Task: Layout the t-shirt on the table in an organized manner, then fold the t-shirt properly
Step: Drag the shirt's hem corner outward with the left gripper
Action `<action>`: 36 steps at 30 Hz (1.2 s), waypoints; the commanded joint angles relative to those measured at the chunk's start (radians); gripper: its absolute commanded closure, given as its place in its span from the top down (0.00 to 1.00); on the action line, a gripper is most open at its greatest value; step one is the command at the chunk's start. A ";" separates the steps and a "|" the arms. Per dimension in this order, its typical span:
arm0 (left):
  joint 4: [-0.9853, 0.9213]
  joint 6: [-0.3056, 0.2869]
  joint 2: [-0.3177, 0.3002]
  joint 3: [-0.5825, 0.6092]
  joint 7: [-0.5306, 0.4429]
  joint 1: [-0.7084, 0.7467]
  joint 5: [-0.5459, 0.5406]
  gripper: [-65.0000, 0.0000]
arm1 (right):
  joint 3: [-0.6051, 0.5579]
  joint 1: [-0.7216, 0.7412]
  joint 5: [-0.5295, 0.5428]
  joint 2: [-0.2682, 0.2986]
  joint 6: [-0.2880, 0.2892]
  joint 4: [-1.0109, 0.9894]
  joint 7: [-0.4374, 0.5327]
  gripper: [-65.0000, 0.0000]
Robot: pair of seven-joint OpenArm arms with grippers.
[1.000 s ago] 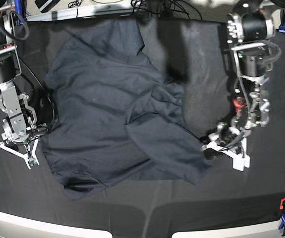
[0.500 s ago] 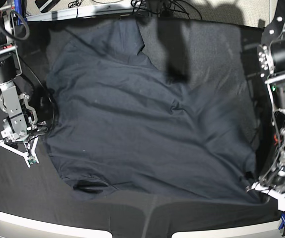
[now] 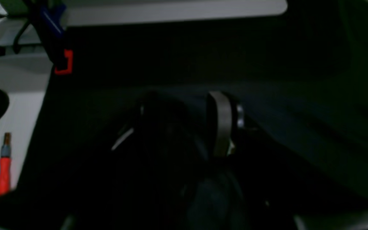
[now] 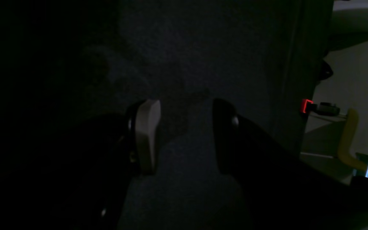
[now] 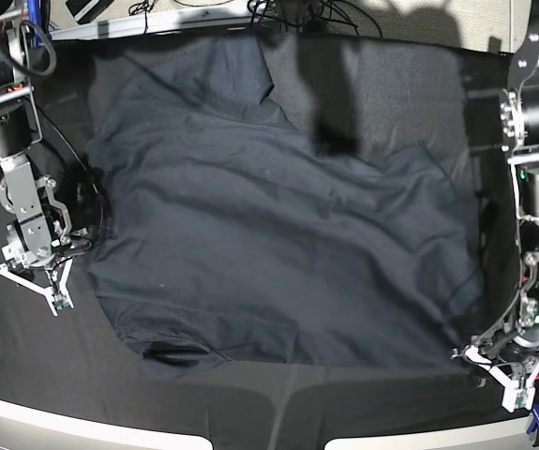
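The table (image 5: pixel 372 84) is covered in matte black cloth that reaches a pale rim along its near edge. A blue and red clamp (image 5: pixel 535 408) pinches the cloth at the near corner on the base view's right. Cables (image 5: pixel 297 11) lie tangled beyond the far edge.

The shirt (image 5: pixel 250 234) lies spread open over most of the table, wrinkled, with one sleeve pointing to the far edge and its other sleeve's opening near the front edge.

The left gripper (image 5: pixel 500 367) is raised above the shirt's near corner, by the clamp; its jaws stand apart with nothing clearly between them. The right gripper (image 5: pixel 37 281) rests just beside the shirt's opposite edge, its jaws parted over bare cloth and holding nothing.

An orange-handled tool (image 3: pixel 3 166) lies on a pale surface off the table's side.
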 commanded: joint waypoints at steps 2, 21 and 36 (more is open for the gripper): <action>0.020 0.004 -0.026 -0.003 0.010 -0.043 -0.023 0.35 | 0.007 0.031 -0.008 0.014 -0.016 0.014 0.011 0.40; 0.382 -0.192 -0.071 -0.258 0.315 0.526 -0.498 0.35 | 0.007 0.031 -0.024 -0.086 -0.015 0.015 0.034 0.40; 0.428 -0.235 0.039 -0.259 0.318 0.740 -0.539 0.35 | 0.007 0.031 -0.066 -0.080 -0.015 0.014 0.023 0.40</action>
